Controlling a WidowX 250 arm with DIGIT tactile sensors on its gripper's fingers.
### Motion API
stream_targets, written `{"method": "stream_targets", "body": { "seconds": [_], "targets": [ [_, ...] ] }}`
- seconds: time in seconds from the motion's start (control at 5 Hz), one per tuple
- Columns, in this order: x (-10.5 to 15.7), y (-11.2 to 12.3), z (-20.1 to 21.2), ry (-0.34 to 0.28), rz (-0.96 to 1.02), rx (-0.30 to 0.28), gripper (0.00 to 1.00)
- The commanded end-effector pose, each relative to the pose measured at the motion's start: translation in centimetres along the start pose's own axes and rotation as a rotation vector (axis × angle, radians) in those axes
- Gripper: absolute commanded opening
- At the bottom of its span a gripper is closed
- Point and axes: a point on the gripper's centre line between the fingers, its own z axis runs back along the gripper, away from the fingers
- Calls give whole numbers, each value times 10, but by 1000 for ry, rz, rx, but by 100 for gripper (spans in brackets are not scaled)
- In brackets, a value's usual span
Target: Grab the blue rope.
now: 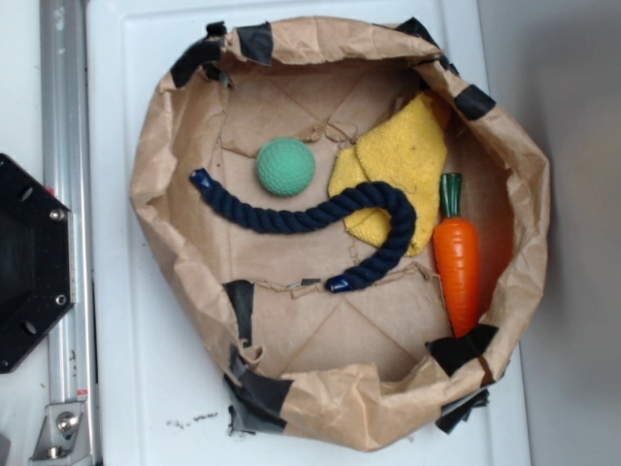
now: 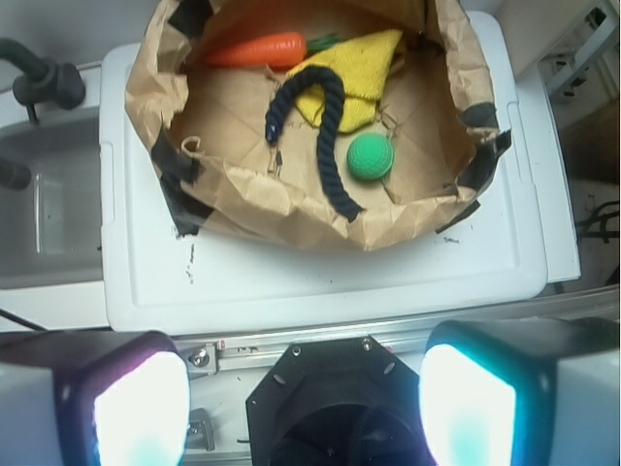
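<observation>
Here the blue rope [image 2: 317,131] lies well beyond the spread, empty gripper [image 2: 291,408].

Rope [image 1: 310,216]: twisted matt cotton, glossy sealed ends. Bag [image 1: 165,146]: crumpled brown paper, black tape patches. Carrot [image 1: 457,267]: glossy plastic. Cloth [image 1: 403,160]: fuzzy terry. Ball [image 1: 285,166]: dimpled, matt. Counter [image 1: 146,388]: smooth white plastic.

The blue rope [image 2: 320,136] curves inside the paper basket [image 2: 291,209], well beyond the spread claw [image 2: 303,408] fingers [image 2: 136,408].
</observation>
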Motion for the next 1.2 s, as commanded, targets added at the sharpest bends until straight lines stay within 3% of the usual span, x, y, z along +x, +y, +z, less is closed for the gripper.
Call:
{"method": "stream_targets", "body": {
  "seconds": [0.0, 0.2, 0.4, 0.8, 1.0],
  "targets": [
    [0, 0, 0, 0, 0, 0, 100],
    [47, 11, -27, -51, -124, 114, 100],
    [84, 20, -73, -27, -145, 68, 100],
    [116, 14, -164, 90, -264, 36, 100],
    [127, 24, -193, 158, -268, 89, 100]
  ]
}}
